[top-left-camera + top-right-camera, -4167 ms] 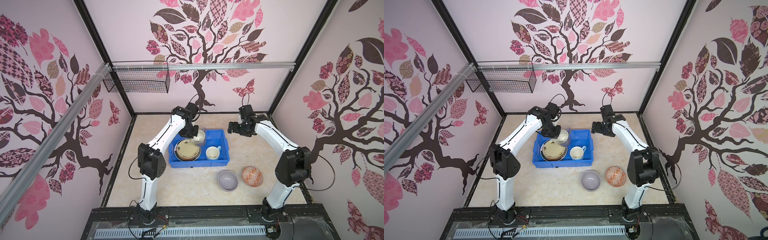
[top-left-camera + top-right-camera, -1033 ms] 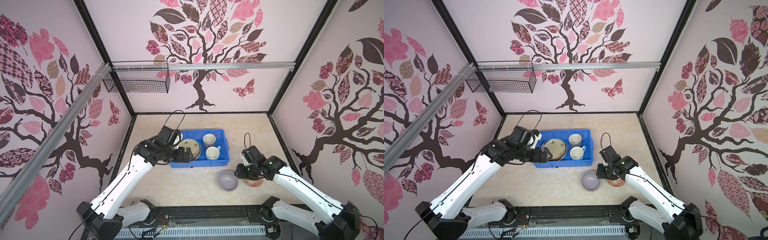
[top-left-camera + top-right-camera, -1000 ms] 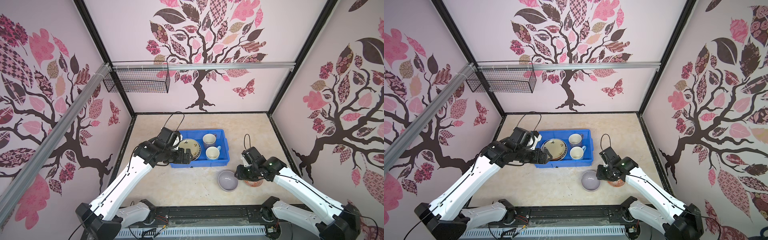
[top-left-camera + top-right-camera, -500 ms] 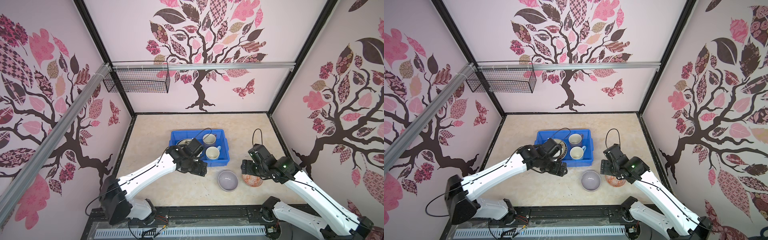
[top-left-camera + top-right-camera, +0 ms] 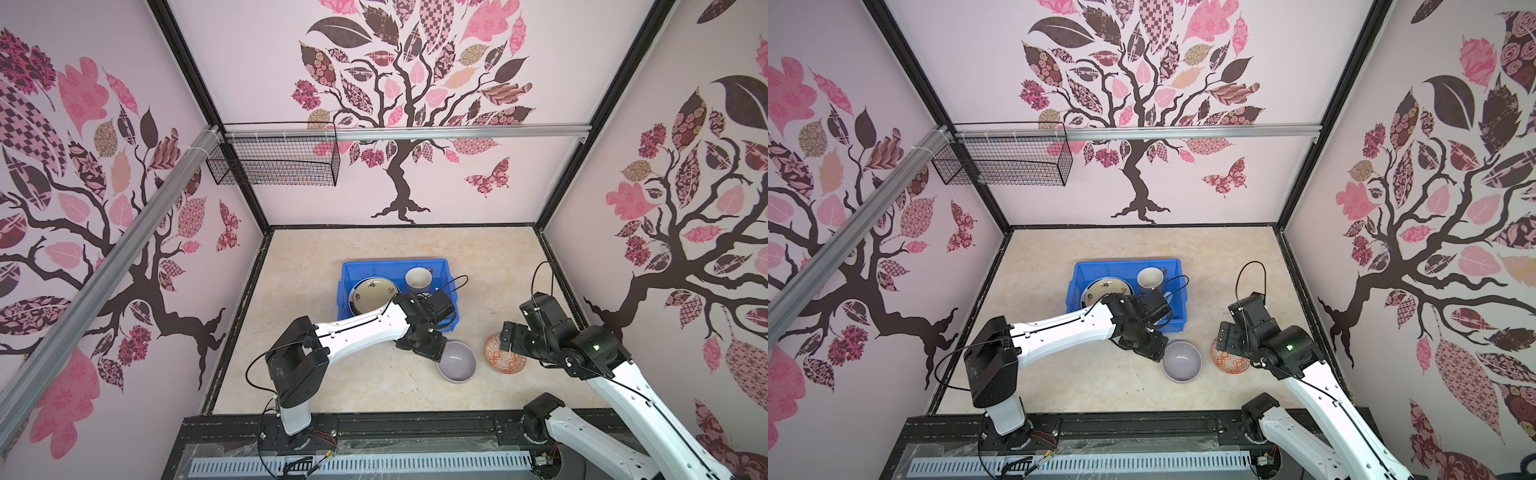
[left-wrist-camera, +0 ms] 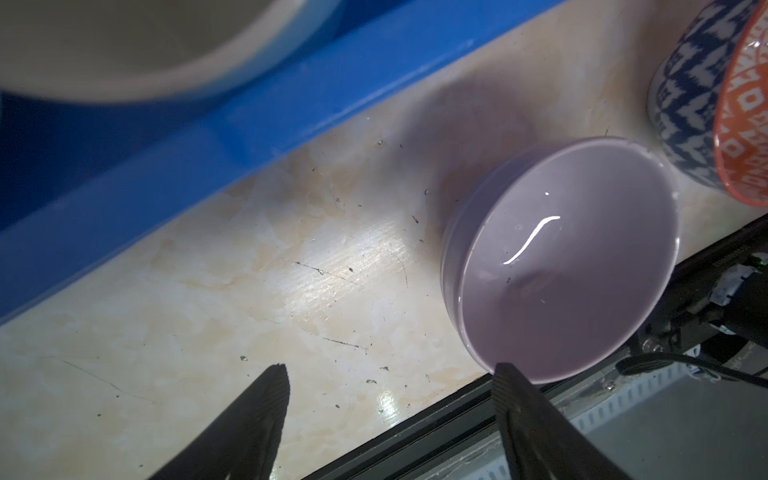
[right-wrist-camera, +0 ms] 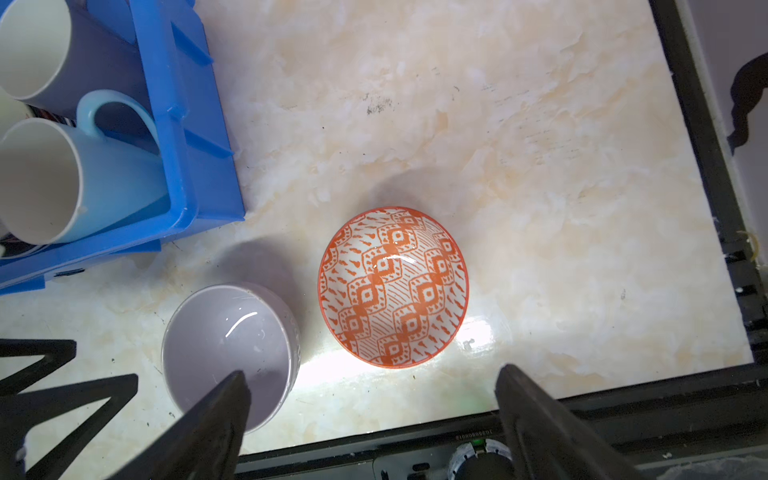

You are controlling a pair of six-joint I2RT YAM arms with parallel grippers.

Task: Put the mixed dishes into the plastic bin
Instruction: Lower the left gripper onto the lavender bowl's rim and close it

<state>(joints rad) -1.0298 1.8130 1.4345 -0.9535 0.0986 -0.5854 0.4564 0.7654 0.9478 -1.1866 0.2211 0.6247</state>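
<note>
we note purple bowl [image 5: 456,365] and patterned bowl [image 5: 500,362] on the counter [image 5: 332,374], lower centre, just outside the blue bin [image 5: 395,262]. left tool [image 6: 388,368] wide, empty, at purple bowl's rim; right tool [image 7: 372,372] wide over patterned bowl.

you see a bright blue plastic bin [image 7: 183,124], a plain lavender ceramic bowl [image 7: 224,332], an orange-and-white diamond-patterned bowl [image 7: 392,286] and a light-blue mug [image 7: 120,183].

Mugs [image 7: 41,174] and plates [image 5: 372,293] in bin [image 5: 395,262], plain bowl [image 5: 457,362] left of patterned bowl [image 5: 498,362], before bin
</note>
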